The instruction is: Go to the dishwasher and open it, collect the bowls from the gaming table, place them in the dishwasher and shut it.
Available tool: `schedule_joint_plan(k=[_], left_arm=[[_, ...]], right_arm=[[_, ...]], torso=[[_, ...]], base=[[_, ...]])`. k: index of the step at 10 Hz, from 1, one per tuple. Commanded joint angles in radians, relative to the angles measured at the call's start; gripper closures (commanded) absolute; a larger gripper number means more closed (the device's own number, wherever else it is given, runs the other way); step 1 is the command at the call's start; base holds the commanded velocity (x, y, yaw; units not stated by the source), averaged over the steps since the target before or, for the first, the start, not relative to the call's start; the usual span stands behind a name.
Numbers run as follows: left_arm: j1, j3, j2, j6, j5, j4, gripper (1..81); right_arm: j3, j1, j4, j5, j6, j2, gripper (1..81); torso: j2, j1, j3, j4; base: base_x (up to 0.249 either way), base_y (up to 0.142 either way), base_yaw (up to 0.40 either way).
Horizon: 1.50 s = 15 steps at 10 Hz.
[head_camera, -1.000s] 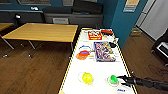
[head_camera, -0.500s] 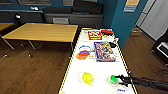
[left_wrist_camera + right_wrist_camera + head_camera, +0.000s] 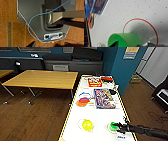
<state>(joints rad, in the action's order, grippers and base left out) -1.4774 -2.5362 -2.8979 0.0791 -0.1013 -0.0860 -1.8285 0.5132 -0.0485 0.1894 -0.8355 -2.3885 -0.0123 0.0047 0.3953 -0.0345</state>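
Gripping green bowl [image 3: 114, 126], right hand [image 3: 119, 127], table edge [image 3: 128, 122]

Cut off at the head view's bottom edge — the near end of the gaming table [image 3: 75, 122], along with a small blue-printed card [image 3: 121, 137] by its right edge. Half hidden behind the right gripper [image 3: 119, 127]: the green bowl [image 3: 113, 126]; finger position too blurred to tell. Cropped in the right wrist view too, that bowl's lower part lost at the frame edge. Illegible from blur: print on the game boxes [image 3: 103, 98] mid-table. Overlapped and hard to count — the stacked bowls [image 3: 83, 100] near the left edge. Left gripper's fingers indistinct in the left wrist view.
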Motion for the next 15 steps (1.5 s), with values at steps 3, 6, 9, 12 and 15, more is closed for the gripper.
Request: schedule_joint_plan(k=[3,6,9,12,15], left_arm=[[-0.011,0.0,0.011,-0.001,0.071,0.005,1.0],[-0.011,0.0,0.006,-0.001,0.071,0.0,1.0],[-0.005,0.0,-0.002,-0.001,0.071,-0.009,1.0],[-0.001,0.0,0.005,-0.001,0.072,-0.011,1.0],[0.018,0.005,-0.006,-0.001,0.075,-0.011,1.0]], right_arm=[[-0.08,-0.116,-0.024,0.002,-0.005,-0.013,81.1],[0.16,-0.294,-0.033,0.073,-0.031,0.231,81.1],[0.357,-0.365,-0.01,0.222,-0.018,0.468,81.1],[0.572,-0.281,0.026,0.28,0.122,0.701,81.1],[0.703,-0.08,0.013,0.305,0.289,0.883,81.1]], torso=[[0.0,0.0,0.0,0.0],[0.0,0.0,0.0,0.0],[0.0,0.0,0.0,0.0],[0.0,0.0,0.0,0.0],[0.0,0.0,0.0,0.0]], base=[[0.0,0.0,0.0],[0.0,0.0,0.0],[0.0,0.0,0.0],[0.0,0.0,0.0],[0.0,0.0,0.0]])
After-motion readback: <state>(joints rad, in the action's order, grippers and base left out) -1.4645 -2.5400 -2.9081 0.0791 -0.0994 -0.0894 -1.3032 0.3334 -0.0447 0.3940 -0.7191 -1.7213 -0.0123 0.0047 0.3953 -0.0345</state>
